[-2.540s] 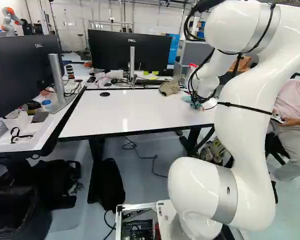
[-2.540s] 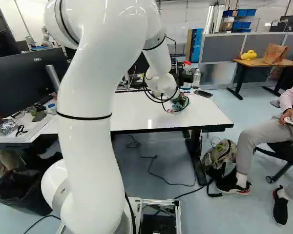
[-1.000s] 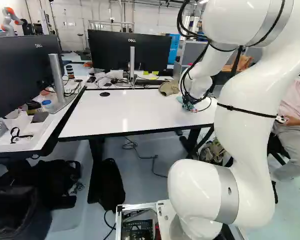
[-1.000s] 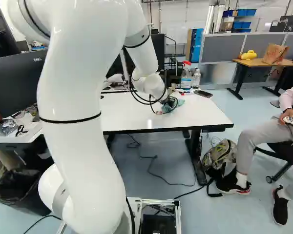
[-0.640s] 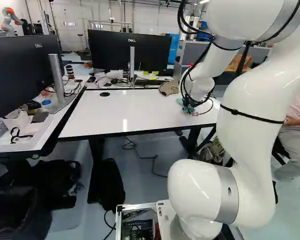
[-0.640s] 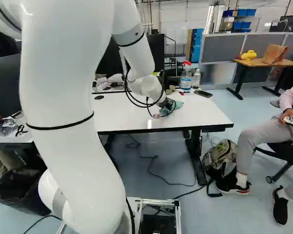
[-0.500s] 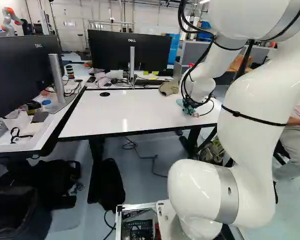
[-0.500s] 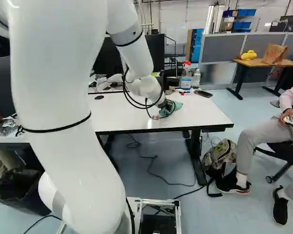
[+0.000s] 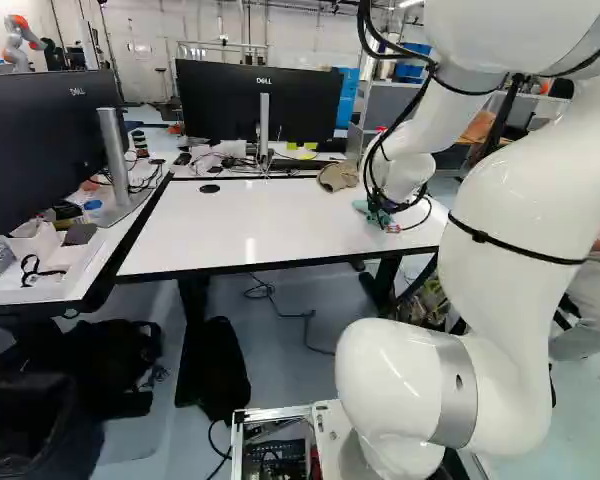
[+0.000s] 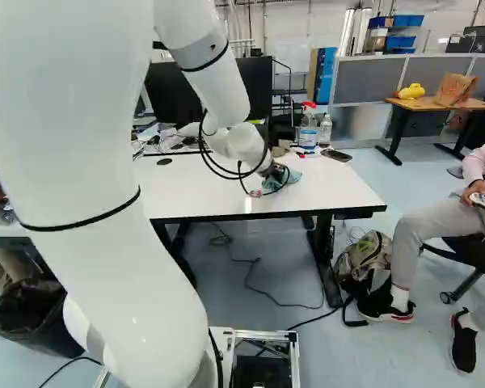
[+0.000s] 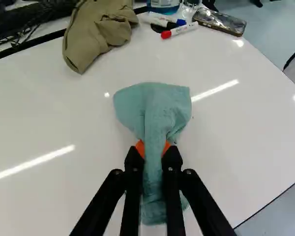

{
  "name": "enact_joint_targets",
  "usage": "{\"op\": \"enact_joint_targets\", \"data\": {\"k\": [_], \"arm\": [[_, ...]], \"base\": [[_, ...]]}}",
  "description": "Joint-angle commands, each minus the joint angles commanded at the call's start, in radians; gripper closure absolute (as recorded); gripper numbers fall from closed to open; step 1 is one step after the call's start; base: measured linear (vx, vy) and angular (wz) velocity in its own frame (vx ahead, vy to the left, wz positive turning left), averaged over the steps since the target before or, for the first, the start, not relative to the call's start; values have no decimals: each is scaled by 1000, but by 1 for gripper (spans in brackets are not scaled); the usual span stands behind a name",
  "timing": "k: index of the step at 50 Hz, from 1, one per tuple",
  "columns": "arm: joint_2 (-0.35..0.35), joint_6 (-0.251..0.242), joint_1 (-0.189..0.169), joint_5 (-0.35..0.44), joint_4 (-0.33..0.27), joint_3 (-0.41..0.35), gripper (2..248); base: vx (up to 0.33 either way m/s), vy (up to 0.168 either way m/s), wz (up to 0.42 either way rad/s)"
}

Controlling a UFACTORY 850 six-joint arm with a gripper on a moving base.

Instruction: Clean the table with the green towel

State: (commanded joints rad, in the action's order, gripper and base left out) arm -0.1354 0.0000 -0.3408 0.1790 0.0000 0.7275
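The black two-fingered tool (image 10: 278, 171) grasps the green cloth towel (image 11: 155, 108) between its orange pads (image 11: 139, 148), at the right part of the glossy white bench (image 9: 250, 220). Farther off lie a crumpled tan fabric piece (image 11: 99, 29), left, and a red-capped white marker (image 11: 181, 31) and dark phone (image 11: 219, 21), right.

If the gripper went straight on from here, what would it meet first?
Likely the white tabletop, by way of the green towel held in the gripper; whether the towel touches it now is unclear.
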Motion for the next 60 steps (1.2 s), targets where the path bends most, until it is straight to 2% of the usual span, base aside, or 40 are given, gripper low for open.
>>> {"op": "enact_joint_targets", "data": {"k": [14,60], "arm": [[31,0,47,0,0,4,200],[120,0,196,0,0,-88,200]], "base": [[0,0,0],[0,0,0]]}}
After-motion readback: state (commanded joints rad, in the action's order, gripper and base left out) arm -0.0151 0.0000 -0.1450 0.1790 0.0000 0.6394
